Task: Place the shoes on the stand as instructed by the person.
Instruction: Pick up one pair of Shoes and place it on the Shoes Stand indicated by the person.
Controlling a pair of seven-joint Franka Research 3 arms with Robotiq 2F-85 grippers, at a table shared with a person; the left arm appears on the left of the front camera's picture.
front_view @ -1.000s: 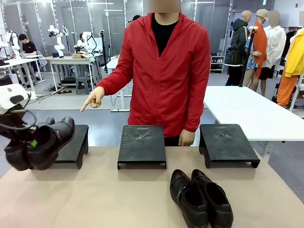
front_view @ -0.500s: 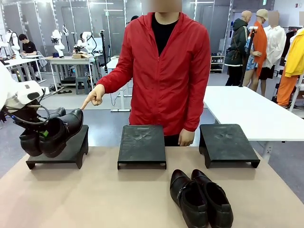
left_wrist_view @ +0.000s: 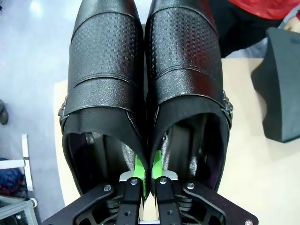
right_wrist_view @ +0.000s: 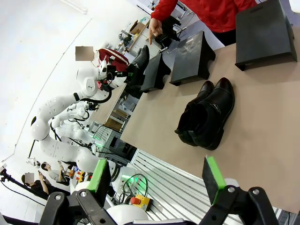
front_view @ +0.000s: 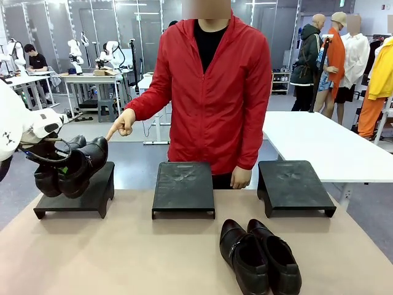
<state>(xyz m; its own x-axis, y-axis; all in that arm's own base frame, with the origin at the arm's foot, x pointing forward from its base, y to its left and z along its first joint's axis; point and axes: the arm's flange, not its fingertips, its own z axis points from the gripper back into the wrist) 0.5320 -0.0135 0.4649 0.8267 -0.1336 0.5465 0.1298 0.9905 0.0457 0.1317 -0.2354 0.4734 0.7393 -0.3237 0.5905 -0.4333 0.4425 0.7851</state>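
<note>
Front view: the chunkier pair (front_view: pixel 73 165) hangs tilted, toes raised, over the left stand (front_view: pixel 86 198). I cannot tell whether the heels touch the stand's top.

Left wrist view: the left end effector (left_wrist_view: pixel 146 165) is clamped on this pair. It has 1 green pad inside each shoe, and the 2 adjoining inner walls are pinched between them.

The person (front_view: pixel 215 92) stands at the far side of the tabletop (front_view: pixel 123 258). 1 hand (front_view: pixel 123 125) points an index finger down toward the left stand.

The middle stand (front_view: pixel 183 187) and right stand (front_view: pixel 295 185) sit in the same row.

The sleeker pair (front_view: pixel 261 255) lies side by side on the tabletop, nearer the robot, before the gap between those 2 stands.

Right wrist view: the right end effector (right_wrist_view: pixel 156 177) has its fingers wide apart with nothing between them, and it is off the tabletop's near edge.
</note>
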